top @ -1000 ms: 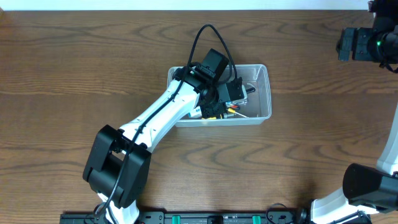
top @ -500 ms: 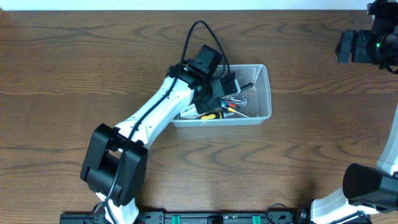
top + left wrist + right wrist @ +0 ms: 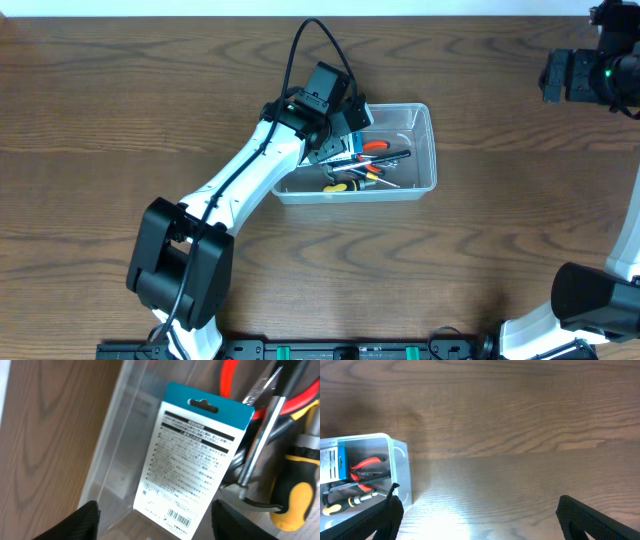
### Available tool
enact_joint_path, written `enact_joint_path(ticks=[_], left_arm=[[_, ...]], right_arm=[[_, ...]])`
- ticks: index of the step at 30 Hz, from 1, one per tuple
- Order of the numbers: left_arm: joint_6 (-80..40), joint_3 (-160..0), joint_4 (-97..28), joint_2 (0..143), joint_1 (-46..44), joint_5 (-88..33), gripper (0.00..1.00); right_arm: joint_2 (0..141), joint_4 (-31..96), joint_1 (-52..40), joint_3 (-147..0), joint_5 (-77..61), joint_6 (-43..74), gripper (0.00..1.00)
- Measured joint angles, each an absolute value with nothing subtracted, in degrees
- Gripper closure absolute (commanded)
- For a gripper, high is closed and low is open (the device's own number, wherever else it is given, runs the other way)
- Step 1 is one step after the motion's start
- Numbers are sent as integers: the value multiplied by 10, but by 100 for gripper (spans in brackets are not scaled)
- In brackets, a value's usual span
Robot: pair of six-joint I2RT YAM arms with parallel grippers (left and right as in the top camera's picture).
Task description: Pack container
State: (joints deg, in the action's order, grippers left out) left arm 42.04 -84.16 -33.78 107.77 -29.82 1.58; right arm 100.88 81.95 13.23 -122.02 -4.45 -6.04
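Observation:
The clear plastic container (image 3: 424,150) stands mid-table. Inside lie a blue-and-white carded package (image 3: 192,455), red-handled pliers (image 3: 375,147), a yellow-and-black screwdriver (image 3: 343,186) and a metal tool (image 3: 260,440). My left gripper (image 3: 338,128) hovers over the container's left end. In the left wrist view this gripper (image 3: 155,527) is open, its fingertips (image 3: 85,522) standing clear of the package on both sides. My right gripper (image 3: 480,525) is open over bare wood, far to the right of the container (image 3: 400,467). In the overhead view it sits at the top right (image 3: 560,75).
The table top (image 3: 500,260) is dark wood. The left arm (image 3: 240,185) slants from the front edge up to the container. The right arm's base (image 3: 590,300) is at the front right corner.
My left gripper has opened and shifted a little to the left and further from its base, leaving the carded package in the container. The tools beneath it now show. The right arm has stayed still.

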Motion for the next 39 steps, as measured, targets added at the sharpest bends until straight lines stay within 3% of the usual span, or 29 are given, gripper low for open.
enact_joint_path(ticks=[4, 10, 23, 32, 39], left_arm=[[372, -841, -339, 1058, -295, 26, 0], [253, -841, -363, 971, -248, 30, 2], [96, -842, -398, 898, 3, 30, 2], [65, -834, -439, 880, 25, 27, 2], [57, -748, -402, 746, 23, 20, 2]], right_arm=[[1009, 819, 132, -1220, -44, -63, 1], [1013, 801, 105, -1220, -43, -69, 1], [1152, 685, 23, -1218, -71, -79, 1], [1165, 725, 18, -1213, -53, -43, 1], [1122, 717, 17, -1152, -39, -33, 1]])
